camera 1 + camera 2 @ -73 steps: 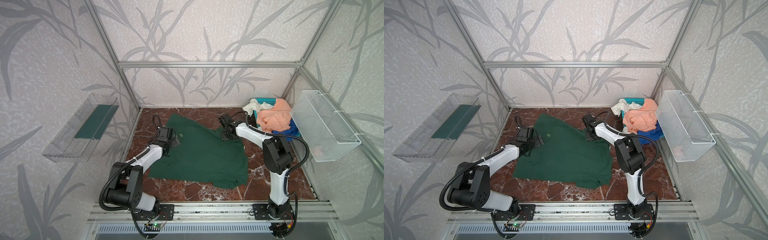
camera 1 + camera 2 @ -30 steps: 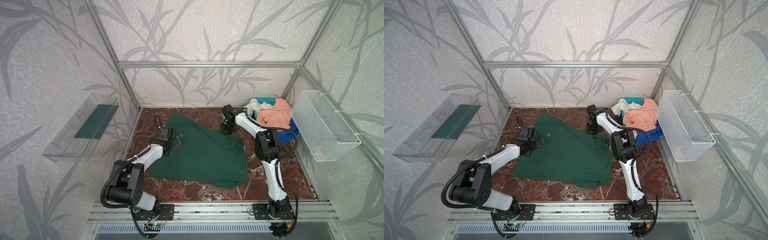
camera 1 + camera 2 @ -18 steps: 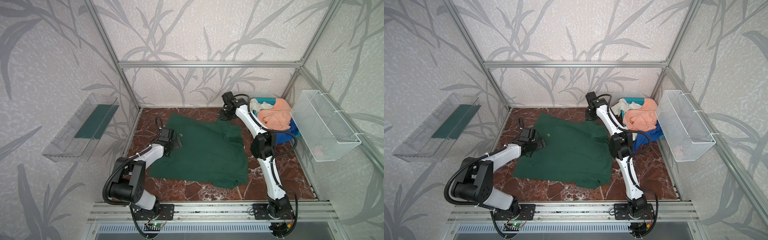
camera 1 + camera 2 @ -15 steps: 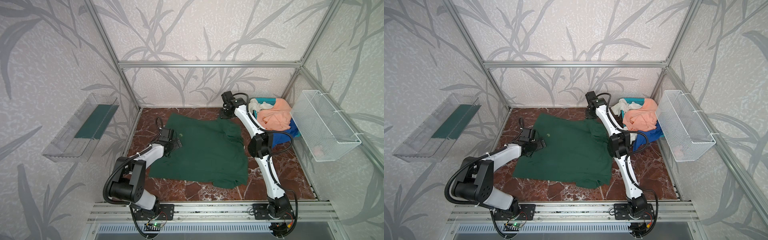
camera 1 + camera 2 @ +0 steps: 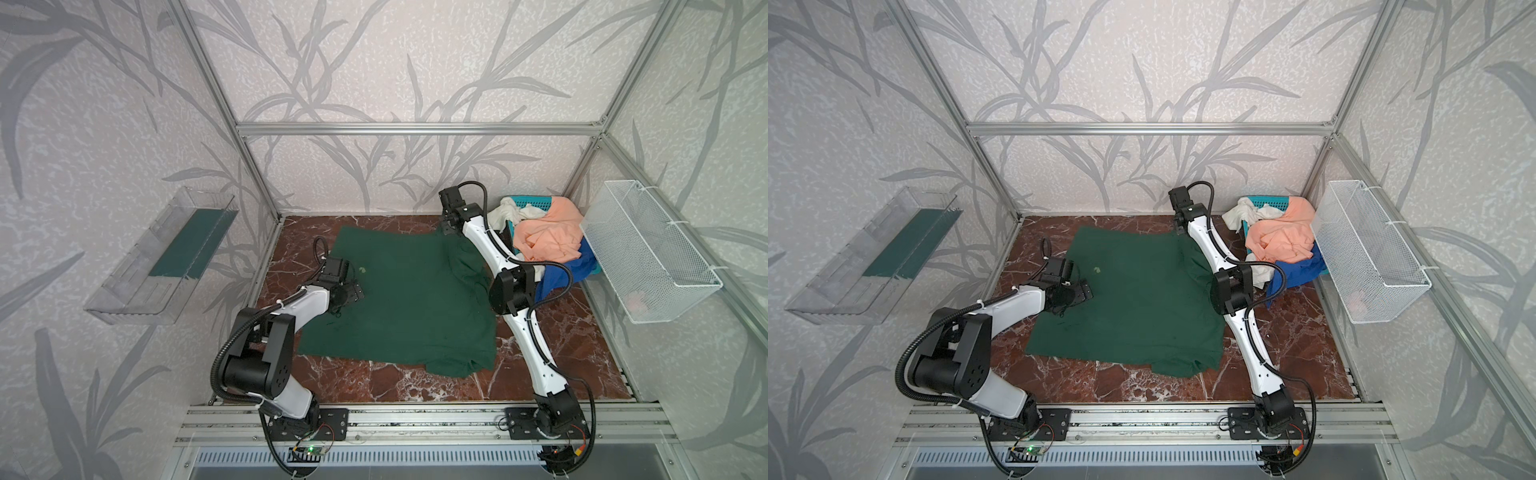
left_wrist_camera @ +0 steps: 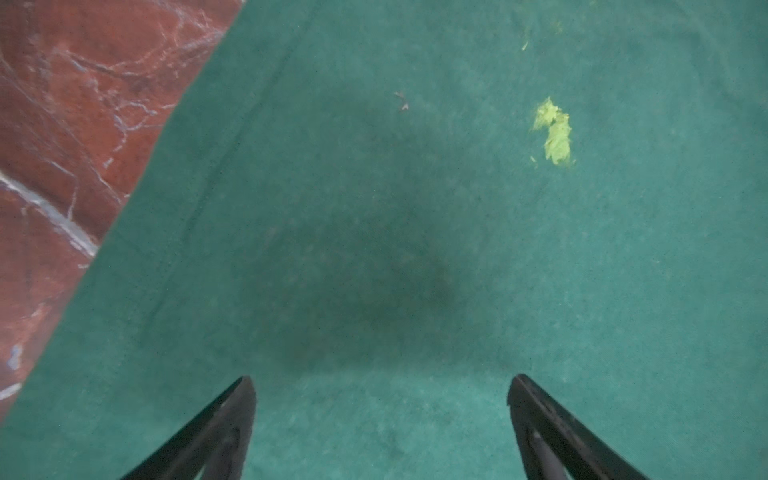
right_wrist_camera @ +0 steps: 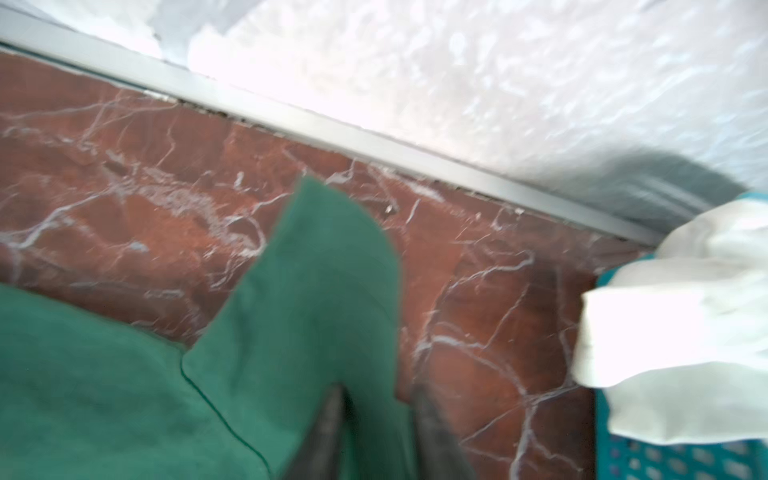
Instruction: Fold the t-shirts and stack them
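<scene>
A dark green t-shirt (image 5: pixel 407 299) (image 5: pixel 1133 307) lies spread on the red marble floor. My left gripper (image 5: pixel 357 291) (image 6: pixel 380 380) hovers open just above the shirt's left part, with nothing between its fingers. My right gripper (image 5: pixel 448 230) (image 7: pixel 378 390) is stretched to the shirt's back right corner by the back wall. Its jaws stand apart over the green sleeve (image 7: pixel 311 291), and cloth lies between them. The peach t-shirt (image 5: pixel 548 237), white t-shirt (image 5: pixel 513 212) and blue t-shirt (image 5: pixel 557 274) are heaped in the back right corner.
The heap sits in a teal slotted basket (image 5: pixel 532 202). A white wire-mesh basket (image 5: pixel 648 257) hangs on the right wall and a clear shelf (image 5: pixel 166 253) on the left wall. A yellow-green fleck (image 6: pixel 552 133) lies on the green cloth.
The right arm has reached toward the back wall, drawing the green shirt's back right corner out with it, and its jaws have parted. The left arm has stayed in place.
</scene>
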You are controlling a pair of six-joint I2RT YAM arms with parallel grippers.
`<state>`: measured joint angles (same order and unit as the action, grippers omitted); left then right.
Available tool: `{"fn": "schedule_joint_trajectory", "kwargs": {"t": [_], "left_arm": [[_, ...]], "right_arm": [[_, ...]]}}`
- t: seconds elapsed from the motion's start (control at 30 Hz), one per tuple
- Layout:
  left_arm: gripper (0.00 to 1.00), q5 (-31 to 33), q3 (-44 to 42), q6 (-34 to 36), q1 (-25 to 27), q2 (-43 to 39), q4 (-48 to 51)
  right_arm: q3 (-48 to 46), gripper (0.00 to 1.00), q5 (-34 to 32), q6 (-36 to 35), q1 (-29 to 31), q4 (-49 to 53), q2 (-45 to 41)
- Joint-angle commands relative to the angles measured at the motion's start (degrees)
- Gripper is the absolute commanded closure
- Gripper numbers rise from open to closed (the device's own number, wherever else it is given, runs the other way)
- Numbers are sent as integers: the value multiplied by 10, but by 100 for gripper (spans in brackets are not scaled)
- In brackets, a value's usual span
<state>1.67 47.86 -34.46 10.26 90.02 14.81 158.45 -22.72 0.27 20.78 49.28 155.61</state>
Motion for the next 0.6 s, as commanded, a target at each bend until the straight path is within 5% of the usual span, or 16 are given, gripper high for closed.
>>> {"fn": "schedule_joint_trajectory", "kwargs": {"t": [0.0, 0.1, 0.33, 0.57], "left_arm": [[5, 12, 18, 4, -3, -8, 25], [5, 2, 14, 5, -2, -23, 25], [5, 5, -6, 3, 20, -61, 16], [5, -9, -27, -8, 26, -54, -5]], "right_arm": [[25, 15, 4, 4, -13, 9, -10], [-6, 6, 32, 36, -16, 34, -57], [-137, 5, 114, 117, -14, 127, -183], [-347, 39, 134, 166, 1, 157, -292]]}}
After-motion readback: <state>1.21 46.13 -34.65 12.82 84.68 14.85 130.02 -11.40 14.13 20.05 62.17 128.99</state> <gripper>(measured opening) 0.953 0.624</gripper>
